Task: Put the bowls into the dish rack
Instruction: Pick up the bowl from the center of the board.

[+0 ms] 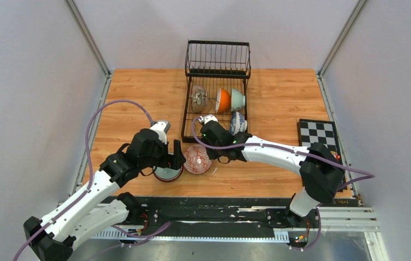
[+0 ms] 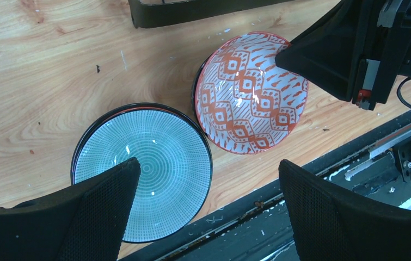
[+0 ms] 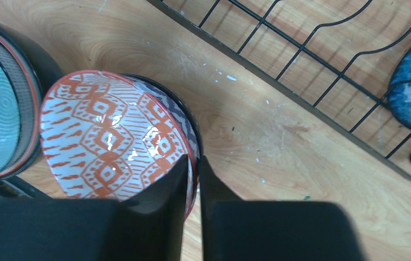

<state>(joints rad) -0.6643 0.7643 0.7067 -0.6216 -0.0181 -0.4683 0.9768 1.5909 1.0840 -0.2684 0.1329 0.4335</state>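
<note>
A white bowl with red pattern (image 1: 197, 159) sits tilted on top of another dark-rimmed bowl just in front of the dish rack (image 1: 188, 109). My right gripper (image 3: 193, 160) is shut on its rim, one finger inside the red-patterned bowl (image 3: 105, 136) and one outside. Beside it lies a teal bowl with a dark rim (image 2: 148, 168). My left gripper (image 2: 208, 163) hangs open above that teal bowl's (image 1: 168, 174) right edge, holding nothing. Several bowls stand on edge in the rack: a grey patterned one (image 1: 199, 99), an orange one (image 1: 222, 100), a celadon one (image 1: 238, 99) and a blue-and-white one (image 1: 238, 122).
A black-and-white checkered board (image 1: 318, 134) lies at the table's right edge. The rack's upper wire basket (image 1: 218, 57) stands at the back. The rack's front frame (image 3: 312, 70) runs close behind the red bowl. Black rails (image 2: 355, 168) line the near table edge.
</note>
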